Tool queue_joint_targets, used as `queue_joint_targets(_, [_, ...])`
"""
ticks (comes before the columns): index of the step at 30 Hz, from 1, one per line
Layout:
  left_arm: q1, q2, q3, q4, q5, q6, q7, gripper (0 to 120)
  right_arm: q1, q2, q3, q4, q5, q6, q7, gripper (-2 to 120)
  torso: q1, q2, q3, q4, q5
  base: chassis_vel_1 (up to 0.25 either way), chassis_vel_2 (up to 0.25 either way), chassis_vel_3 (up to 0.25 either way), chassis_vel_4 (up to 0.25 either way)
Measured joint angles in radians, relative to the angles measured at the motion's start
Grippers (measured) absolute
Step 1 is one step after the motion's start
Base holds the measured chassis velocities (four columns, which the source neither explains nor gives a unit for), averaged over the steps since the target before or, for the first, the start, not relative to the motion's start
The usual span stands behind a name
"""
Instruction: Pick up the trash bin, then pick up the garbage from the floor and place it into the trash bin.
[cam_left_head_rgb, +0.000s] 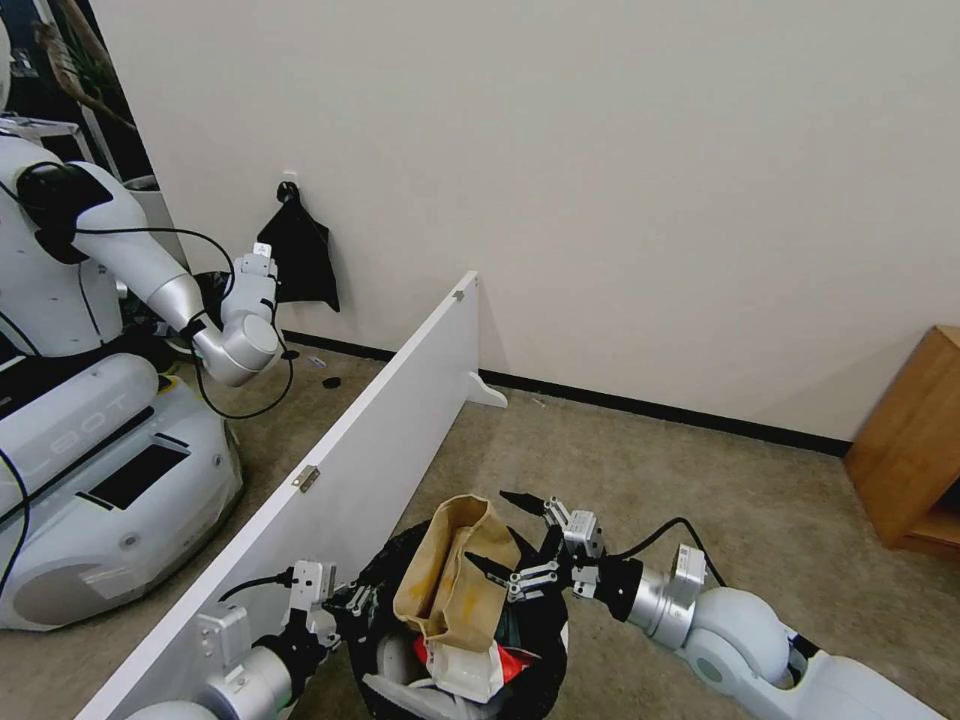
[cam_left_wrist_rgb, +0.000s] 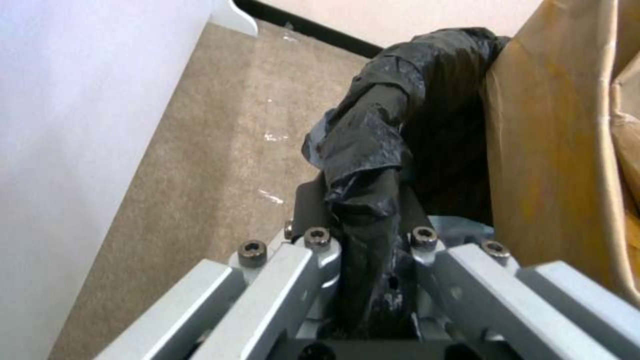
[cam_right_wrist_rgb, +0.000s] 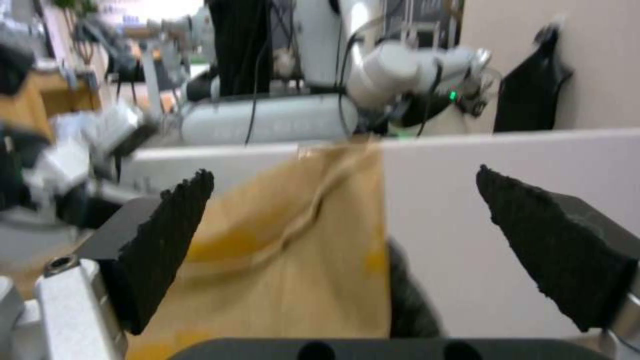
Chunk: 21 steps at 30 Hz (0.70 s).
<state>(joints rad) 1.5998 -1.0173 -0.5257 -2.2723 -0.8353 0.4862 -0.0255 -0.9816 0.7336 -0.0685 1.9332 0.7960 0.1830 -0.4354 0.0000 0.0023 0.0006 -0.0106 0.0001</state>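
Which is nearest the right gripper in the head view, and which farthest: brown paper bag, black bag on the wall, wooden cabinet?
From the right gripper:
1. Brown paper bag, just beside its open fingers, in the bin.
2. Wooden cabinet, far right.
3. Black bag, on the wall.

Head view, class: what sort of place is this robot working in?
Probably an indoor robotics test room: carpeted floor, a low white partition board dividing the space, and a second robot beyond it. A wooden cabinet stands by the plain wall.
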Motion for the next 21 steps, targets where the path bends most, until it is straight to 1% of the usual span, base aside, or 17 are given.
queue_joint_targets(2, [0.009,-0.013,-0.006,-0.002,0.001,-0.008,-0.008,4,-0.038,0.002,0.063,0.012,0.031,0.027,0.022,100,0.0,0.0,0.0,0.0001,-0.0001,0.0,0.0,0.0,0.0])
queue_joint_targets(3, [0.009,-0.013,-0.006,-0.002,0.001,-0.008,-0.008,4,-0.038,0.002,0.063,0.012,0.031,0.027,0.022,100,0.0,0.0,0.0,0.0001,-0.0001,0.0,0.0,0.0,0.0])
queue_joint_targets(5, [0.023,-0.025,-0.015,-0.01,0.004,-0.025,-0.019,4,-0.103,0.01,0.157,0.024,0.054,0.047,0.105,100,0.0,0.0,0.0,0.0001,0.0001,0.0,0.0,0.0,0.0])
queue_joint_targets(6, [0.023,-0.025,-0.015,-0.01,0.004,-0.025,-0.019,4,-0.103,0.01,0.157,0.024,0.054,0.047,0.105,100,0.0,0.0,0.0,0.0001,0.0001,0.0,0.0,0.0,0.0])
queue_joint_targets(7, [0.035,-0.031,-0.02,-0.014,0.008,-0.035,-0.024,4,-0.143,0.019,0.209,0.027,0.057,0.048,0.15,100,0.0,0.0,0.0,-0.0005,-0.0002,0.0,0.0,0.0,0.0])
queue_joint_targets(8, [0.057,-0.045,-0.027,-0.022,0.019,-0.047,-0.029,4,-0.201,0.051,0.301,0.023,0.059,0.041,0.2,100,0.0,0.0,0.0,-0.0001,0.0003,0.0,0.0,0.0,0.0])
queue_joint_targets(9, [0.057,-0.045,-0.027,-0.022,0.019,-0.047,-0.029,4,-0.201,0.051,0.301,0.023,0.059,0.041,0.2,100,0.0,0.0,0.0,-0.0001,0.0003,0.0,0.0,0.0,0.0])
queue_joint_targets(10, [0.07,-0.058,-0.029,-0.025,0.028,-0.052,-0.036,4,-0.25,0.078,0.375,0.018,0.056,0.029,0.223,100,0.0,0.0,0.0,0.0006,0.0004,0.0,0.0,0.0,0.0])
queue_joint_targets(11, [0.07,-0.058,-0.029,-0.025,0.028,-0.052,-0.036,4,-0.25,0.078,0.375,0.018,0.056,0.029,0.223,100,0.0,0.0,0.0,0.0006,0.0004,0.0,0.0,0.0,0.0])
queue_joint_targets(12, [0.08,-0.075,-0.031,-0.028,0.038,-0.057,-0.045,4,-0.33,0.107,0.483,0.02,0.02,-0.006,0.258,100,0.0,0.0,0.0,0.0,0.0002,0.0,0.0,0.0,0.0])
queue_joint_targets(13, [0.086,-0.084,-0.034,-0.029,0.043,-0.059,-0.048,4,-0.379,0.123,0.539,0.027,-0.019,-0.025,0.284,100,0.0,0.0,0.0,-0.0006,0.0001,0.0,0.0,0.0,0.0])
queue_joint_targets(14, [0.086,-0.084,-0.034,-0.029,0.043,-0.059,-0.048,4,-0.379,0.123,0.539,0.027,-0.019,-0.025,0.284,100,0.0,0.0,0.0,-0.0006,0.0001,0.0,0.0,0.0,0.0])
queue_joint_targets(16, [0.099,-0.107,-0.041,-0.031,0.058,-0.065,-0.049,4,-0.47,0.165,0.654,0.047,-0.119,-0.052,0.33,100,0.0,0.0,0.0,-0.0002,-0.0002,0.0,0.0,0.0,0.0])
queue_joint_targets(17, [0.099,-0.107,-0.041,-0.031,0.058,-0.065,-0.049,4,-0.47,0.165,0.654,0.047,-0.119,-0.052,0.33,100,0.0,0.0,0.0,-0.0002,-0.0002,0.0,0.0,0.0,0.0])
queue_joint_targets(19, [0.11,-0.122,-0.047,-0.031,0.069,-0.071,-0.049,4,-0.529,0.202,0.722,0.064,-0.185,-0.067,0.345,100,0.0,0.0,0.0,0.0,0.0002,0.0,0.0,0.0,0.0])
queue_joint_targets(20, [0.11,-0.122,-0.047,-0.031,0.069,-0.071,-0.049,4,-0.529,0.202,0.722,0.064,-0.185,-0.067,0.345,100,0.0,0.0,0.0,0.0,0.0002,0.0,0.0,0.0,0.0])
queue_joint_targets(21, [0.114,-0.128,-0.05,-0.031,0.075,-0.074,-0.049,4,-0.555,0.221,0.755,0.072,-0.216,-0.075,0.351,100,0.0,0.0,0.0,0.0,0.0003,0.0,0.0,0.0,0.0])
